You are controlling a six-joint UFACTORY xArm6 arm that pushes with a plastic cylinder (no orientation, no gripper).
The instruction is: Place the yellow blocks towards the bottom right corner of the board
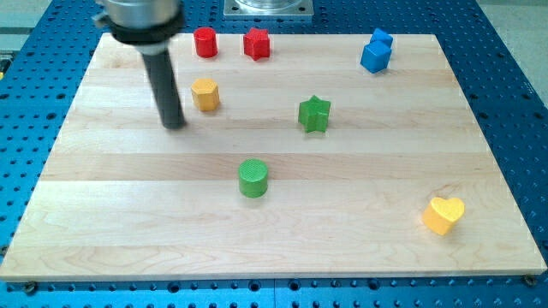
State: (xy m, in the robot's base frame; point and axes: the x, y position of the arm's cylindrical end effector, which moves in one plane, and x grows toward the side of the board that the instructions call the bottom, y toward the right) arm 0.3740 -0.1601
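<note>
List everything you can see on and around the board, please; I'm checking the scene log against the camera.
Wooden board: one, pale wood, fills most of the view.
Blue perforated table: one, blue, around the board.
Red cylinder block: one, red, top edge, left of centre.
Red star-like block: one, red, top edge, just right of the red cylinder.
Blue blocks: two touching, blue, top right; shapes unclear.
Yellow hexagonal block: one, yellow, upper left.
Green star block: one, green, right of centre.
Green cylinder block: one, green, centre, lower.
Yellow heart block: one, yellow, lower right.
Metal plate: one, grey, view's top, beyond the board.
My tip: one dark rod, just left of the yellow hexagonal block, apart from it.
</note>
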